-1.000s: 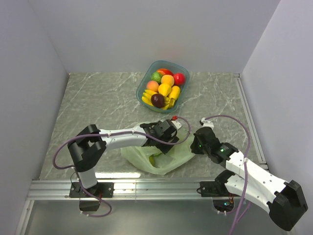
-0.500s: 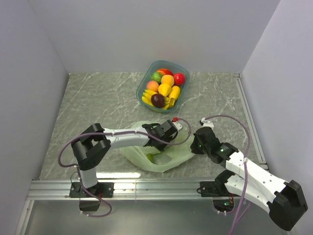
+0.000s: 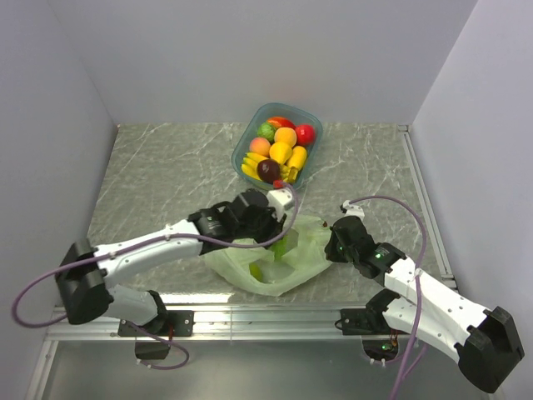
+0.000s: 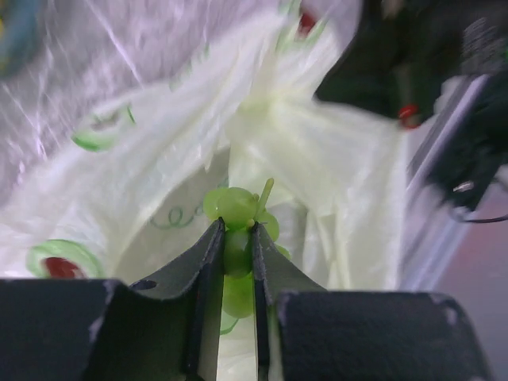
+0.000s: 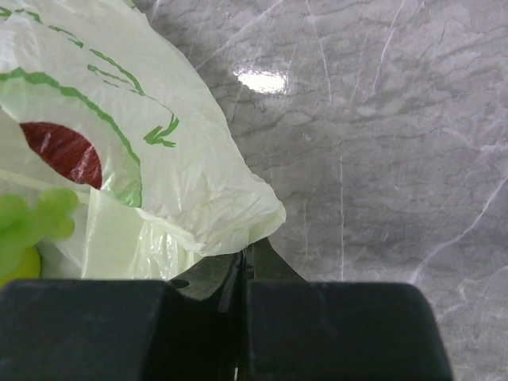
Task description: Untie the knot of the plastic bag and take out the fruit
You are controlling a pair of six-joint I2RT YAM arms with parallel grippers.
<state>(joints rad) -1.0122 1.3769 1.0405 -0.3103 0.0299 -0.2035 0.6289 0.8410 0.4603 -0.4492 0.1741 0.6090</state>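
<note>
The pale green plastic bag (image 3: 287, 271) lies crumpled near the table's front edge with its mouth open; the knot is out of view. My left gripper (image 3: 279, 240) hangs over the bag's mouth, shut on a green grape cluster (image 4: 236, 208), a fruit pinched between both fingers (image 4: 208, 254) above the bag (image 4: 317, 159). My right gripper (image 3: 331, 244) is shut on the bag's right edge (image 5: 198, 206), a fold of plastic running into its closed jaws (image 5: 244, 258). The grapes (image 5: 32, 218) show at the left of the right wrist view.
A teal bowl (image 3: 239, 148) at the back centre holds several toy fruits, among them a banana bunch, a dark plum and a red one. White walls close in the grey marbled table (image 3: 158, 175). A metal rail (image 3: 250, 317) runs along the near edge.
The left gripper has shut on the grape cluster and risen a little from the bag's mouth. The left arm's elbow has swung out to the left. The right arm has not moved.
</note>
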